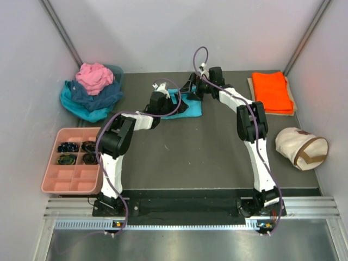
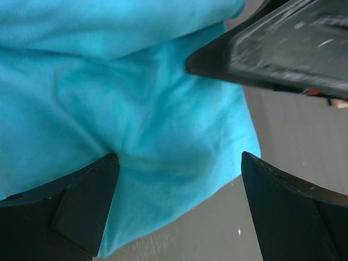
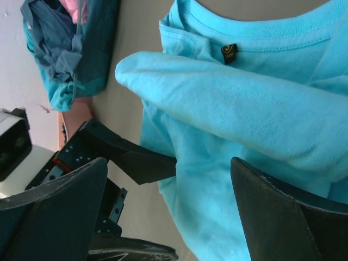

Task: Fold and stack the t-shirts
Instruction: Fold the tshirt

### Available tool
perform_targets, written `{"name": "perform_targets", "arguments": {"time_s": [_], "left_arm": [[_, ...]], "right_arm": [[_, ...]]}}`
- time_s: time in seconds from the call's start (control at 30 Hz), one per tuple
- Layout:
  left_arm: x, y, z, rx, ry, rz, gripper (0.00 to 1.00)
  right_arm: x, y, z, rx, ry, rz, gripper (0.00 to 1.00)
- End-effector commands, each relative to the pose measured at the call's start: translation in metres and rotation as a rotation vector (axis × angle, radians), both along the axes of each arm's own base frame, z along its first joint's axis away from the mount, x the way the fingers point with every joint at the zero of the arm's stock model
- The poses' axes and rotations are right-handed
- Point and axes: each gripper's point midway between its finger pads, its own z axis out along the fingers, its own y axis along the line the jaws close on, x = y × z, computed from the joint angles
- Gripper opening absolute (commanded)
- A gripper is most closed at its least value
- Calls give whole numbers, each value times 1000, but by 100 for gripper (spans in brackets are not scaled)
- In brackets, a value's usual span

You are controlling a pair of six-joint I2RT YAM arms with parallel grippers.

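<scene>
Left gripper (image 2: 176,163) jaws stood wide apart, empty, over edge of bright turquoise cloth t-shirt (image 2: 109,103); right gripper (image 3: 168,163) jaws also apart above its collar end, presumably both poised to fold. Folded orange t-shirt (image 1: 271,91) lay to its right

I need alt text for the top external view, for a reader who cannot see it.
The left gripper and right gripper are close together over a turquoise t-shirt at the far middle of a dark table. A folded orange t-shirt lies far right; a heap of crumpled shirts far left.
</scene>
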Motion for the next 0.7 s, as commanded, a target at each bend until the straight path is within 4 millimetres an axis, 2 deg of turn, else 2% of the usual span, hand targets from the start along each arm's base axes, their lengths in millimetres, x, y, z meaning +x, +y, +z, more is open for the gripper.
{"name": "perform_targets", "arguments": {"time_s": [0.0,0.17,0.23,0.33,0.37,0.43,0.5,0.67], "left_arm": [[21,-6,5,-19,-46,7,99],[21,-6,-9,-7,-22,6,99],[21,-5,-11,-1,-16,8,99],[18,-4,-14,3,-4,9,99],[17,-4,-15,4,1,8,99],[15,-3,-17,9,6,8,99],[14,-3,-17,11,8,8,99],[6,1,-17,17,17,10,99]], "right_arm": [[16,10,35,72,-91,25,94],[27,12,26,93,-114,13,95],[34,14,29,122,-135,-2,95],[41,16,22,160,-126,-23,95],[46,14,27,176,-149,-32,95],[52,14,17,181,-133,-57,95],[58,10,10,177,-138,-81,95],[77,-4,9,172,-190,-163,95]]}}
